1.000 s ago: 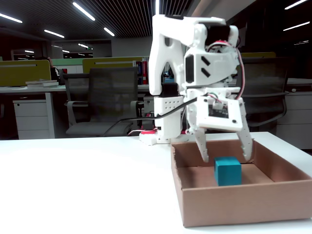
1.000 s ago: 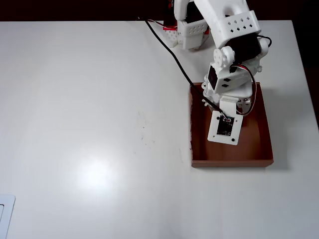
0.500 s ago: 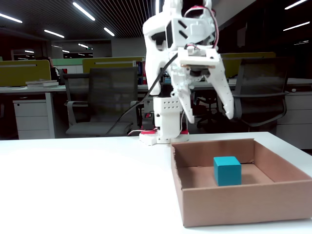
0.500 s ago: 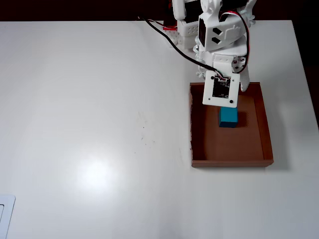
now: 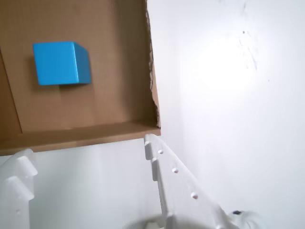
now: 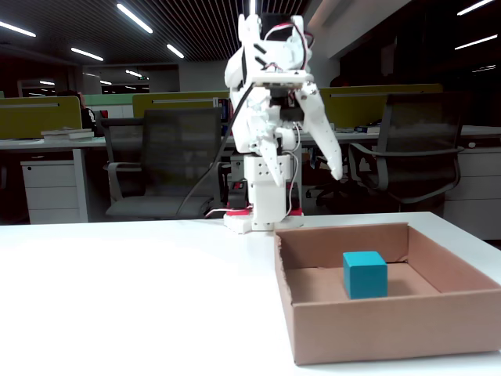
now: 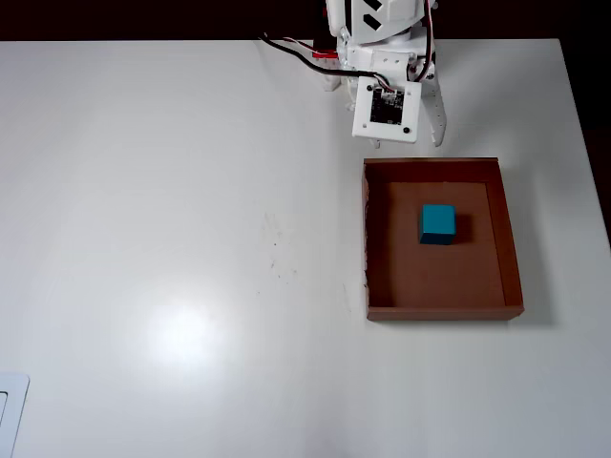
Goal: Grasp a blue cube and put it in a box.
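The blue cube [image 5: 62, 63] rests on the floor of the brown cardboard box [image 5: 71, 136], apart from its walls. It also shows in the fixed view [image 6: 365, 274] and in the overhead view [image 7: 438, 224], inside the box [image 6: 376, 333] [image 7: 368, 239]. My gripper [image 5: 88, 150] is open and empty, its jaws spread wide. It hangs in the air [image 6: 307, 178] above the table just outside the box's wall nearest the arm base [image 7: 410, 141], clear of the cube.
The arm's base [image 6: 254, 211] stands at the table's far edge behind the box, with cables [image 7: 296, 52] trailing to one side. A white object [image 7: 10, 410] lies at the overhead view's lower left corner. Office chairs and desks stand beyond the table.
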